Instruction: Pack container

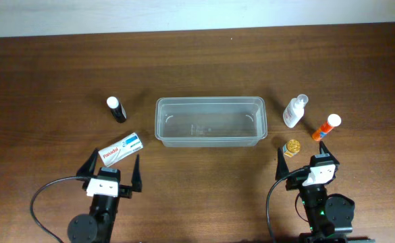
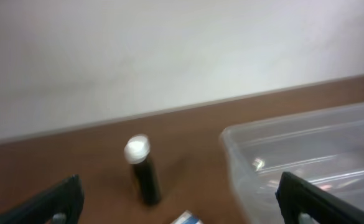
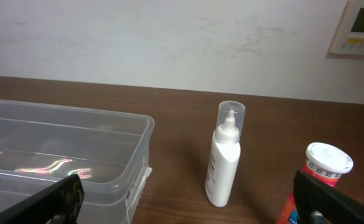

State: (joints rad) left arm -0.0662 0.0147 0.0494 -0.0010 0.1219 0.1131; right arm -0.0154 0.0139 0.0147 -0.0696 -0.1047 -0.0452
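Though unseen overhead, wall panel.

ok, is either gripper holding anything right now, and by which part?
Nothing held: left gripper and right gripper both open and empty.

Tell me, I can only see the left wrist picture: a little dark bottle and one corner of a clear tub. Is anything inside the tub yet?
Observer: No. From overhead, the container is empty.
Operator: Is there anything past its other end?
Observer: Yes. A white spray bottle stands upright on the table just beyond its right end.
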